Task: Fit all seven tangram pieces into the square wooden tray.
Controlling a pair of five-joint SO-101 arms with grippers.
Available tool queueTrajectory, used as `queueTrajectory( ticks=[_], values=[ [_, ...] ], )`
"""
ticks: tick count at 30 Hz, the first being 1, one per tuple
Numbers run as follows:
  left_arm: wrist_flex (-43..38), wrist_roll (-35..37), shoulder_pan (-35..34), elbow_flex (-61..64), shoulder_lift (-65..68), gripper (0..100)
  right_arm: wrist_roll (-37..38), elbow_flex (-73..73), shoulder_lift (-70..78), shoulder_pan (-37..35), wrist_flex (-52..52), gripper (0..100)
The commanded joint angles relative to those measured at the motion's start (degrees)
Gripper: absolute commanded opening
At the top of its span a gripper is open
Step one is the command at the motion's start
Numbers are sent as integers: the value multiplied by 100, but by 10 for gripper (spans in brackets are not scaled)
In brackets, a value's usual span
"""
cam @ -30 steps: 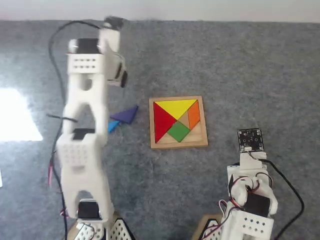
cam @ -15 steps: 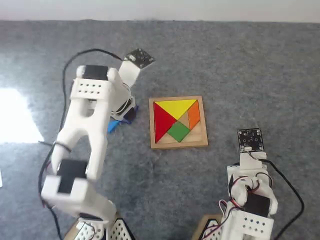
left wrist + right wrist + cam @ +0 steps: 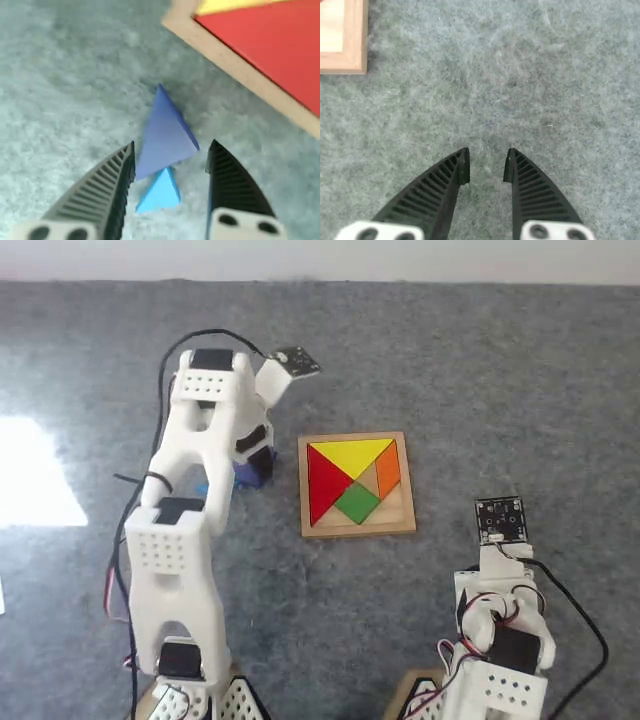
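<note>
Left gripper (image 3: 173, 147), fingers spread, straddling indigo triangular piece (image 3: 165, 134) left of centre, beside square wooden tray (image 3: 357, 529). Right gripper (image 3: 486, 157) sitting lower right, fingers slightly parted, gripping nothing.

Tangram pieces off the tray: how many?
2. A dark blue triangle and a smaller light blue triangle against its base lie on the grey carpet beside the square wooden tray, between the left gripper's open fingers. More may be hidden under that arm.
</note>
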Motion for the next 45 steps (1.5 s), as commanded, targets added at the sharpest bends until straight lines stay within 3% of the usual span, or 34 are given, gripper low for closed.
queueTrajectory(
  ticks=[1,25,31,37,40,45],
  values=[
    [554,-255,-62,-919,352,229,62,97,-48,-48,-4,137],
    [369,-202,-114,-980,1503,220,62,97,-48,-48,-4,137],
    [369,114,-88,-1270,1556,122,62,97,-48,-101,-4,136],
    [536,475,-62,-1701,1556,94,62,97,-48,-189,-4,134],
    [633,774,-79,-1851,1556,113,62,97,-48,-189,-4,134],
    [686,1741,-114,-1851,1556,291,62,97,-48,-189,-4,134]
  ],
)
